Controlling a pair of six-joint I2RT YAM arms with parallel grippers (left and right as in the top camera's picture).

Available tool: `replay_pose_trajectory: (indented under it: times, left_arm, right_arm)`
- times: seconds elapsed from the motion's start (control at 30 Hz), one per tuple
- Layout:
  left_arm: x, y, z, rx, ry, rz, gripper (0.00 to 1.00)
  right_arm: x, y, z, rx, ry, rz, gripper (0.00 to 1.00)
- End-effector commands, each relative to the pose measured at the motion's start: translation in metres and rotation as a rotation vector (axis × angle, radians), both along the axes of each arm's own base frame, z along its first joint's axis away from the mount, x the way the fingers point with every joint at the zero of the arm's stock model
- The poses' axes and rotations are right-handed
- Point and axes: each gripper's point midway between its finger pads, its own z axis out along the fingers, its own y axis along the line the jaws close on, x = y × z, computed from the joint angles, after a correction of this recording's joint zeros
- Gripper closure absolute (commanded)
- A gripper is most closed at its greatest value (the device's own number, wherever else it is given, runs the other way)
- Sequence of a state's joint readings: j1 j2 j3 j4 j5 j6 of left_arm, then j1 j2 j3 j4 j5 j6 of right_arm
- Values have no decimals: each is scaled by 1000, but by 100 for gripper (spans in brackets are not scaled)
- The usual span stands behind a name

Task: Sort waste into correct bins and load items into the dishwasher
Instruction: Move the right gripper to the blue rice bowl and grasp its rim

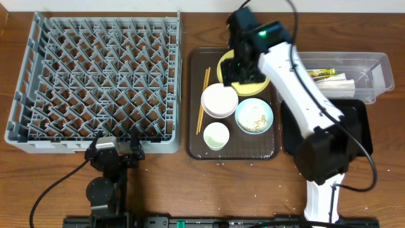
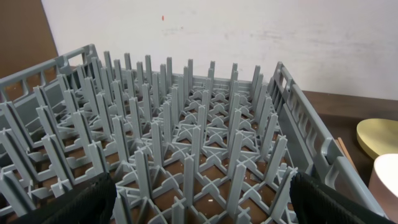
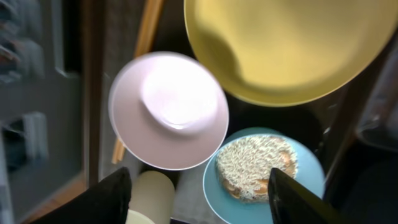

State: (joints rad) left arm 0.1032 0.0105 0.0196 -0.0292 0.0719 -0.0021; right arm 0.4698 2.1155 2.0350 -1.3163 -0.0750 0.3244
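Both open, empty: left gripper (image 2: pixel 200 202) by rack (image 2: pixel 186 143), right gripper (image 3: pixel 199 193) above plate (image 3: pixel 280 50).

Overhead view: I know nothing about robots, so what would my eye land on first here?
The big grey dish rack fills the left side, its pegs bare. Beside it, a brown tray holds crockery, among it a light-blue bowl of rice-like scraps. The white right arm reaches over the yellow plate at the tray's far end.
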Motion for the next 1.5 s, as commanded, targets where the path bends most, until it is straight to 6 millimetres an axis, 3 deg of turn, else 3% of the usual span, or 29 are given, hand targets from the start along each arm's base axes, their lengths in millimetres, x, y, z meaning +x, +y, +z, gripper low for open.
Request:
replay_pose_trajectory:
  times: [0.0,0.3,0.43,0.83,1.03,1.33,1.47]
  left_arm:
    - [-1,-1,-15,-1,47,-10,10]
    - [-1,-1,-15,-1,47,-10,10]
    - [-1,-1,-15,-1,47,-10,10]
    - [-1,-1,-15,-1,47,-10,9]
    - [-1,-1,-15,-1,47,-10,9]
    - [-1,-1,-15,-1,47,-10,9]
    - [-1,-1,-15,-1,47,-10,10]
  right_arm:
    - [-14,2,-25,-44,66,32,38]
    - [-51,-12,-66,-119,188,218,53]
    - [-58,-14,-81,-128,209,228,62]
    - [-78,-22,-112,-166,254,262,77]
    - [-81,-18,-115,-172,250,277,99]
    - [-78,-23,-113,-203,239,276,99]
    - [-75,-15,-89,-151,194,303,99]
